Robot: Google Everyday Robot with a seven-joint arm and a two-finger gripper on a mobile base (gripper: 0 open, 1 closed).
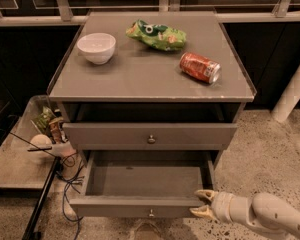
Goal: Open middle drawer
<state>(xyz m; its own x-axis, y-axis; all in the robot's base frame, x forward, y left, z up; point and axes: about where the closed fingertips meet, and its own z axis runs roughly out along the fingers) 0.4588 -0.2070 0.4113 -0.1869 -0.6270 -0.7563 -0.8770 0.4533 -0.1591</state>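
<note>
The middle drawer (140, 206) is pulled well out of the grey cabinet, showing its shallow, empty grey box. A small round knob (151, 214) sits at the centre of its front. My gripper (202, 204) is at the right end of that front, low on the right of the view. Its two pale fingertips are spread apart, one above the other, touching or nearly touching the drawer's corner, with nothing held. Above, another grey drawer front (150, 134) with its own knob stands slightly out from the cabinet.
On the cabinet top (140, 79) are a white bowl (96, 47), a green chip bag (157, 35) and a red soda can (200, 67) lying on its side. A low tray with clutter and cables (45, 139) is at the left. A white post (292, 94) rises at the right.
</note>
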